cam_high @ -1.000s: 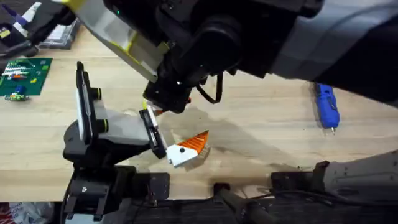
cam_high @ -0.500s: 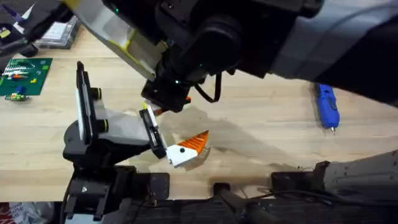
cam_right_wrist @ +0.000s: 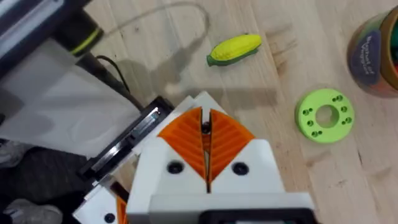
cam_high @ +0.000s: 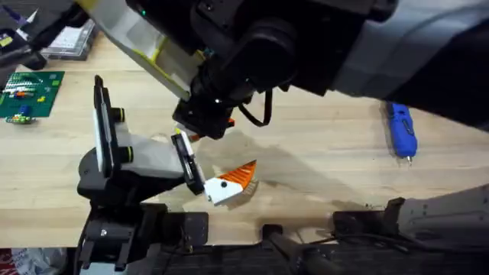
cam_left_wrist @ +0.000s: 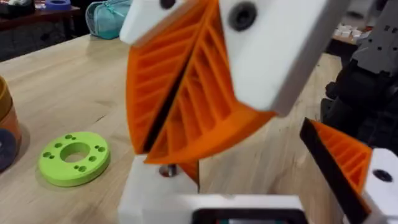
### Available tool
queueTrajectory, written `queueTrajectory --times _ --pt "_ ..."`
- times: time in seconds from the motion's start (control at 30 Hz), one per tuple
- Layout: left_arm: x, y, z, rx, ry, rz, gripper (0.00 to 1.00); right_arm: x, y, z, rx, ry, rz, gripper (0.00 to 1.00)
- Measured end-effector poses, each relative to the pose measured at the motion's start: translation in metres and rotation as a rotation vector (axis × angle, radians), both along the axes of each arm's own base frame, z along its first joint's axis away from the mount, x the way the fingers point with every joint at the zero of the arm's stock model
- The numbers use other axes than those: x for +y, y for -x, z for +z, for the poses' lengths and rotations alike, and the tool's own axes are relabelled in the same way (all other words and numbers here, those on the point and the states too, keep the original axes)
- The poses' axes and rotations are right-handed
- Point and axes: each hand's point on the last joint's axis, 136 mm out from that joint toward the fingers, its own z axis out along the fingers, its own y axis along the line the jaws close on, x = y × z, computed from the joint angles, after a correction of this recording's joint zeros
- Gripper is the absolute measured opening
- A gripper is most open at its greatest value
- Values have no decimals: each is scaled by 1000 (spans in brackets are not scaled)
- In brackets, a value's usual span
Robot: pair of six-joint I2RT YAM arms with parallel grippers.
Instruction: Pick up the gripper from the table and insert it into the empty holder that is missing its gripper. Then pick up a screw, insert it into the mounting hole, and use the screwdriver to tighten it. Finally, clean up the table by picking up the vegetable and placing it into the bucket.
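While the white-and-orange gripper (cam_high: 231, 183) lies at lower centre, touching the slanted bracket (cam_high: 186, 162) of the holder (cam_high: 145, 160), lower your right gripper (cam_right_wrist: 206, 134) slowly at the bracket, its pads pressed together on a screw or on nothing, I cannot tell, and hold the closed left gripper (cam_left_wrist: 177, 93) clear.

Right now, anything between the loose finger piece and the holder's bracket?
Nothing visible. The finger piece lies right at the lower end of the bracket. The right hand hovers over the bracket's upper end, not between them.
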Motion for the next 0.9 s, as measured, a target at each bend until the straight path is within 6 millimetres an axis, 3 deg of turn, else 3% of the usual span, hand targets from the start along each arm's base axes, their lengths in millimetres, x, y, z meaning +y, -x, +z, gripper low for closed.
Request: queueTrajectory --times 0.9 --pt "0 0 0 2 1 0 988 -6 -2 -10 17 22 -11 9"
